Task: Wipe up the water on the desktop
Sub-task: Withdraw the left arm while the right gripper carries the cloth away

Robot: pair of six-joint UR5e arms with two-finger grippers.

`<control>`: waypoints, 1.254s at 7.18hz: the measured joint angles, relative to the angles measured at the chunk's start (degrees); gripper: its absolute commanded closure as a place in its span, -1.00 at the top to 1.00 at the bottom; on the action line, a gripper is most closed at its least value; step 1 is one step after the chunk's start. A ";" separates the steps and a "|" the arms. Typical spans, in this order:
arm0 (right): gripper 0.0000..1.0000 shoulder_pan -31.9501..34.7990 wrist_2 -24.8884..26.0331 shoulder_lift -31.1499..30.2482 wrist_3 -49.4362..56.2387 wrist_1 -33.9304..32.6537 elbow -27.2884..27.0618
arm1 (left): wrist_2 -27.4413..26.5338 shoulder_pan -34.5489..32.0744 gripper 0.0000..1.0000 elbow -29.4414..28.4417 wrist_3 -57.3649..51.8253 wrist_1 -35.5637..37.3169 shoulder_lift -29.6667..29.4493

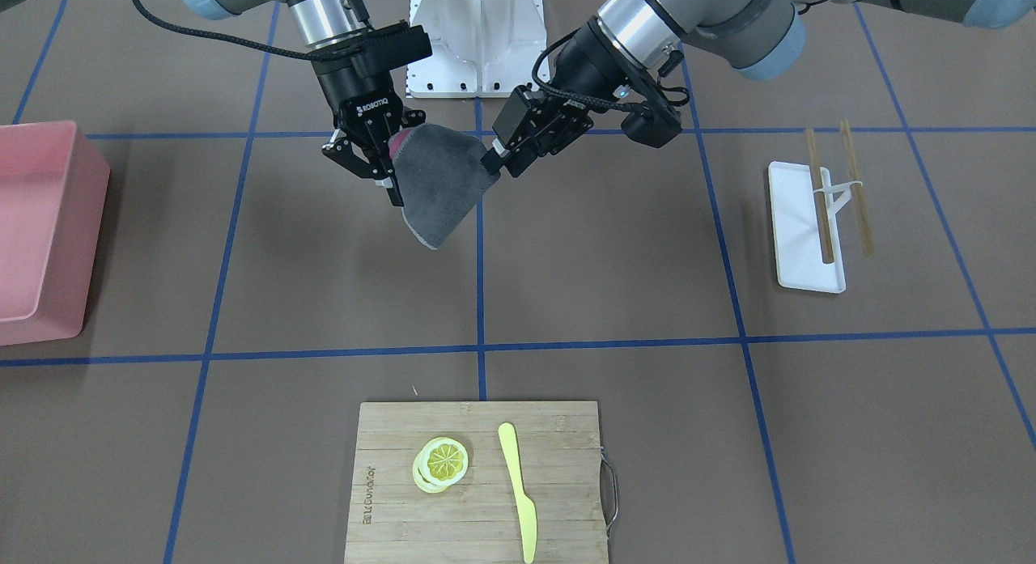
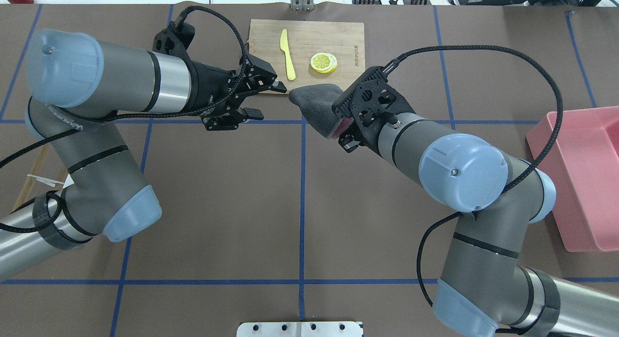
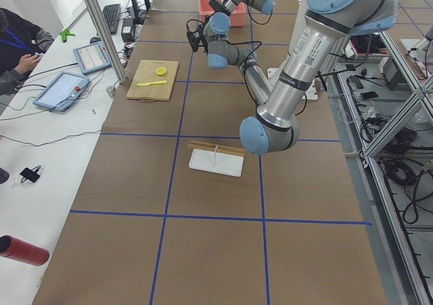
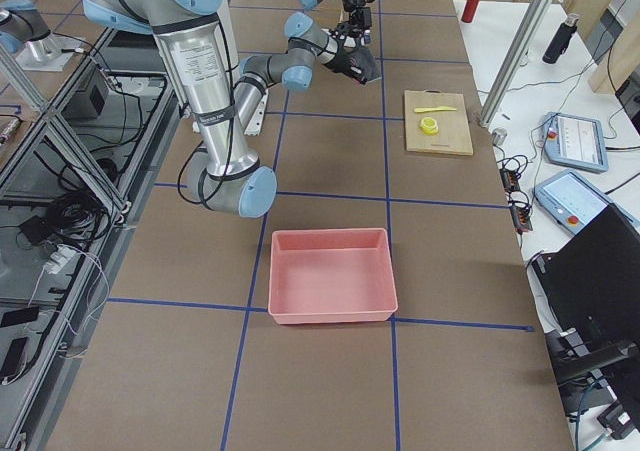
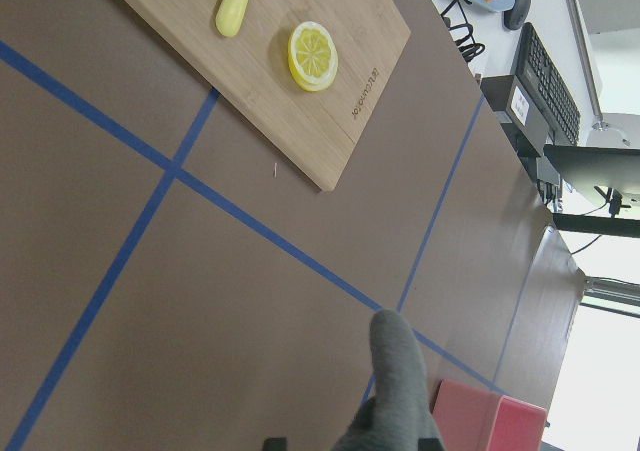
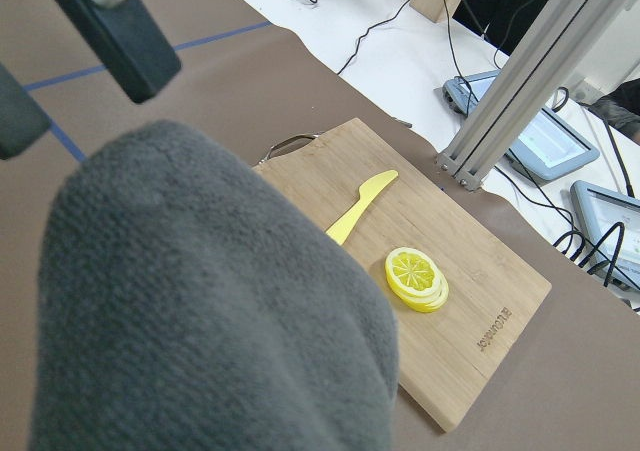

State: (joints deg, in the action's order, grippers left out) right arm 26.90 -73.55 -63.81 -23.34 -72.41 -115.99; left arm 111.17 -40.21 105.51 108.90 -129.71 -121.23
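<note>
While clamped on a grey cloth (image 1: 437,188), the right gripper (image 1: 387,166) holds it in the air over the bench (image 1: 615,256), about mid-length. Left gripper (image 2: 269,102): jaws spread, just beside the cloth's free corner.

Bench: matte brown, ruled into rectangles by blue tape lines (image 1: 480,289).

Count:
- 1 bamboo cutting board (image 1: 405,499) at the far edge, mid-length, carrying 1 yellow knife (image 1: 518,487) and 1 small stack of lemon slices (image 1: 442,464).
- 1 pink bin (image 1: 93,224) toward the robot's right end.
- 1 white tray (image 1: 797,248) toward its left end, with 2 chopsticks (image 1: 819,200) propped over it.

Beyond the far edge: 2 tablets (image 3: 61,90), 1 seated person (image 3: 17,48).
</note>
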 measured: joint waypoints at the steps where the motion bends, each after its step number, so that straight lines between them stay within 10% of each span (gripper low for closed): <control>1: -1.00 0.89 -0.01 0.00 -0.30 -0.01 -0.02 | 0.65 -0.94 0.97 0.03 -4.75 0.06 2.01; 6: -1.00 4.29 -0.25 -2.17 -9.40 -0.87 0.17 | 7.75 -12.76 0.97 0.60 -47.40 7.30 16.63; 9: -1.00 10.21 -9.60 -2.68 -11.29 -8.03 0.24 | 14.41 -25.75 0.97 0.45 -74.79 15.70 23.56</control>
State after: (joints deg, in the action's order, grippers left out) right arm 37.11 -83.15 -66.49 -34.63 -80.44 -115.75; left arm 125.59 -65.97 105.97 34.11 -114.00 -97.67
